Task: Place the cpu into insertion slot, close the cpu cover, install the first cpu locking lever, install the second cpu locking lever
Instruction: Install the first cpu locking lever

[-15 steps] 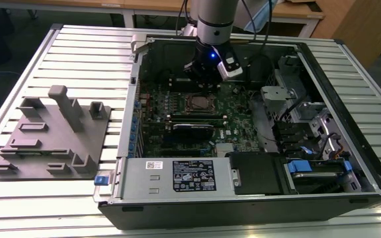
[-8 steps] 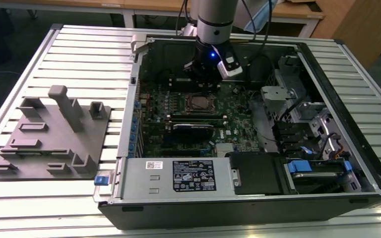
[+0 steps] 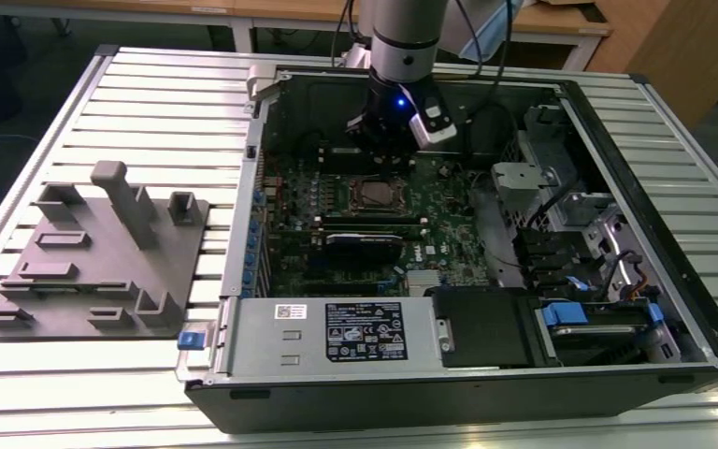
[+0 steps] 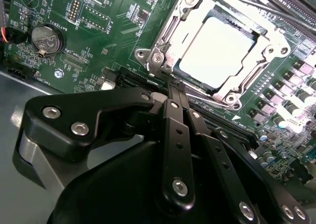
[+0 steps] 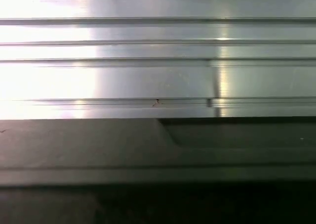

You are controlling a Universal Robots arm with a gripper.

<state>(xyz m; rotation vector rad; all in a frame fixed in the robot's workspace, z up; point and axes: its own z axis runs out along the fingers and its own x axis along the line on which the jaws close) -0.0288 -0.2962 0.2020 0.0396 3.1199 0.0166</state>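
A robot gripper, fingers pressed together holding nothing, hovers beside the cpu seated under its cover; the thin stiff levers likely need edge pushes.

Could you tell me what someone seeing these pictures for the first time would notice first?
Probably the open computer case on the slatted metal table, with the arm reaching down into it. In the second wrist view, the gripper sits at the edge of the cpu cover, which lies closed around the bright cpu.
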